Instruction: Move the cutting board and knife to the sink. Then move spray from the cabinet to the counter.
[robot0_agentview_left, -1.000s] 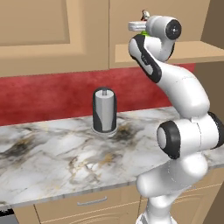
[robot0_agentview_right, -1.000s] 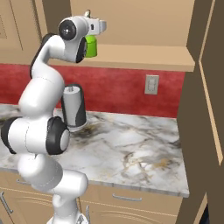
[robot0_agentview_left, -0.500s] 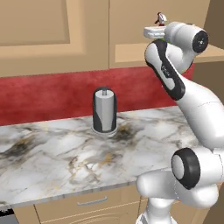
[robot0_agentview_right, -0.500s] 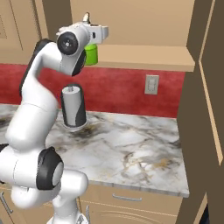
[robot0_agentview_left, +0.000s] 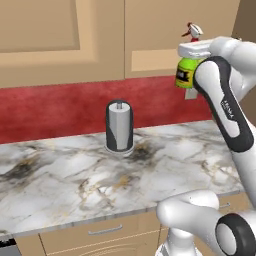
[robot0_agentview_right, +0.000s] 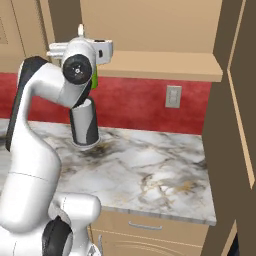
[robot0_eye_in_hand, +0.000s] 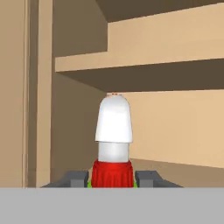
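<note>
The fingers (robot0_eye_in_hand: 113, 179) were closed on the spray (robot0_agentview_left: 187, 73), one dark tip on each side of its red trigger collar in the hand view, with the white nozzle (robot0_eye_in_hand: 114, 127) rising upright between them. In the left base view the bottle hung in the air at the right, its yellow-green body with the dark label just below the white hand and its red-tipped top poking above it. It was well above the bench (robot0_agentview_left: 75, 185) and in front of the red backsplash (robot0_agentview_left: 55, 107) and the lower edge of the wall cabinets (robot0_agentview_left: 100, 35). In the right base view only a sliver of green (robot0_agentview_right: 94, 80) showed behind the arm's wrist, left of the open cabinet's bottom shelf (robot0_agentview_right: 165, 67).

A grey paper-towel roll (robot0_agentview_left: 119, 126) stood upright on the bench near the far wall, left of and lower than the spray. A wall outlet (robot0_agentview_right: 173, 96) sat on the backsplash to the right of the roll. The hand view looked into the cabinet, with a tan shelf (robot0_eye_in_hand: 140, 59) crossing behind the nozzle and a side wall on the left. Drawer fronts with a handle (robot0_agentview_left: 105, 230) ran under the bench edge.
</note>
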